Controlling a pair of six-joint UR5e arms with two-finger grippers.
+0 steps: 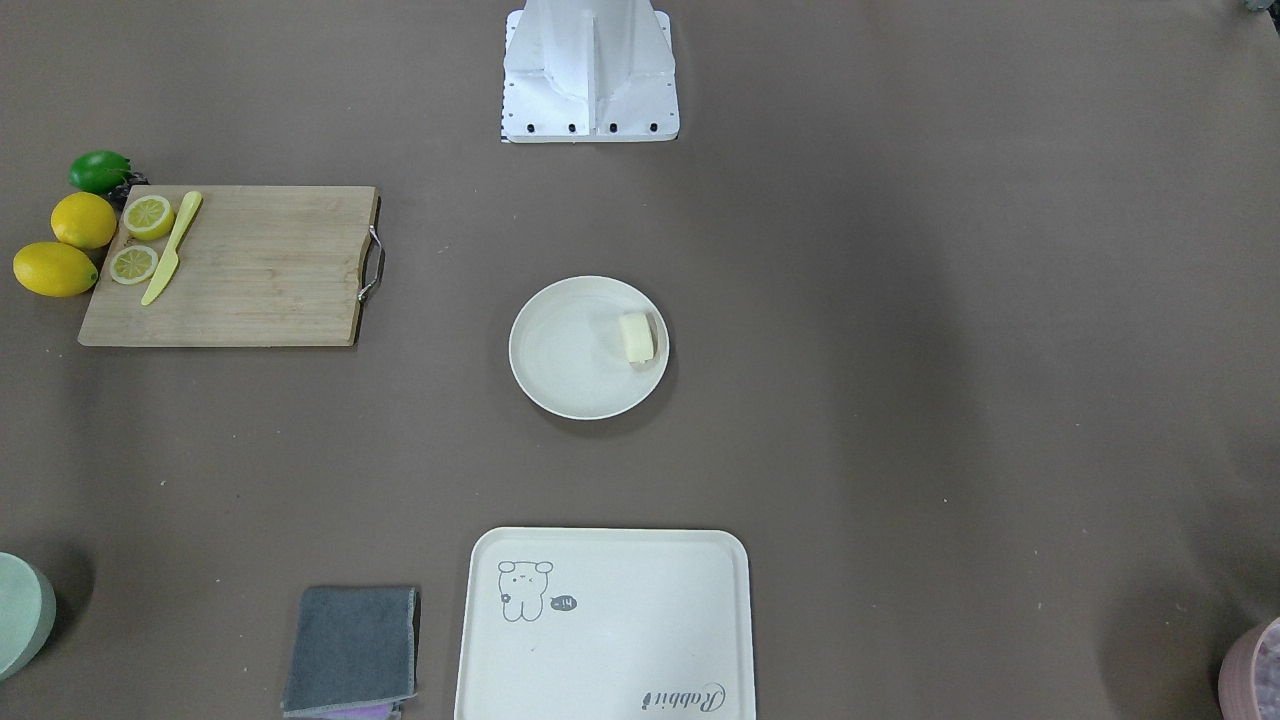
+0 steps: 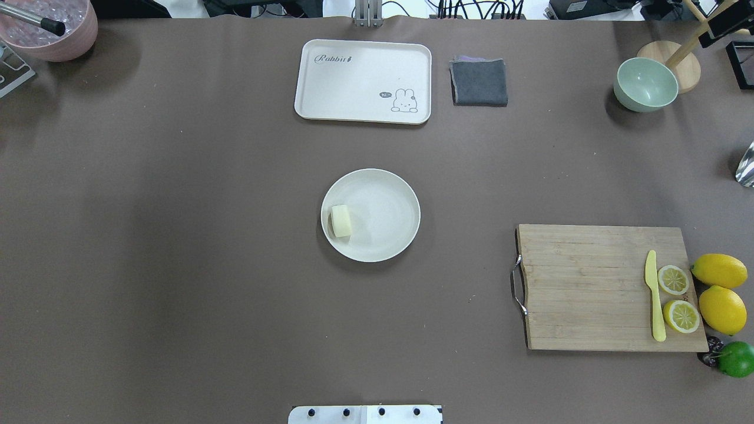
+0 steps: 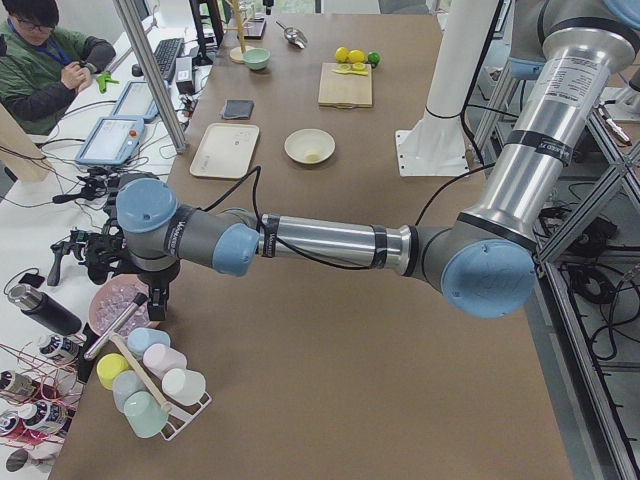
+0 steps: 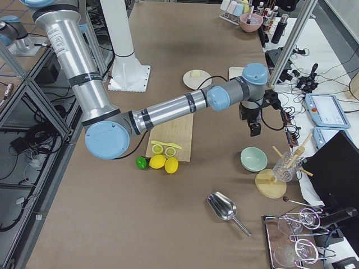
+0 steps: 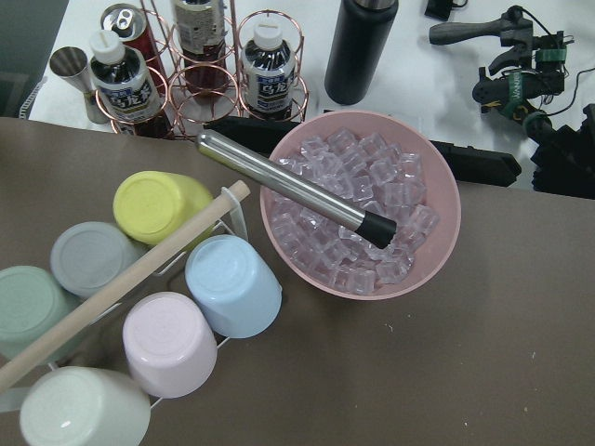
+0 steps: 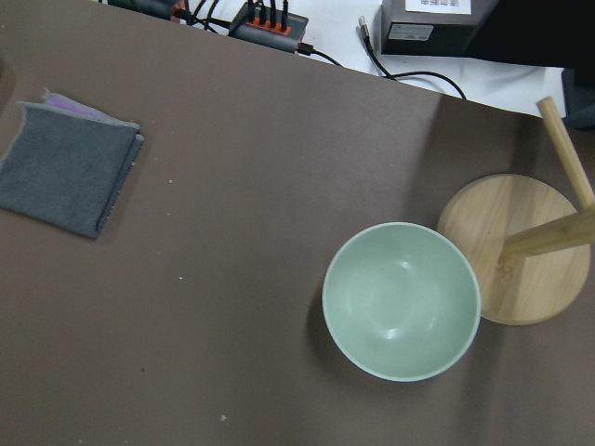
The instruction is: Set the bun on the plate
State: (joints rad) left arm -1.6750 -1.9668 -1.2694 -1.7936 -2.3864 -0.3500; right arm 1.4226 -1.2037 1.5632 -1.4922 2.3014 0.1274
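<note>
The bun lies already on the plate, close to its left rim in the overhead view, at the middle of the table. It looks light and probably soft, with a smooth skin, so a gentle grip across its two long sides should suit it. The left hand hangs near a pink bowl of ice and the right hand near a green bowl. Both are well apart from the plate. They hold nothing, but I cannot tell if they are open.

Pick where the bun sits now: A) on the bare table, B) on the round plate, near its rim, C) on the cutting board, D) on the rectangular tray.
B: the bun lies inside the plate, close to the rim on the robot's left side.
</note>
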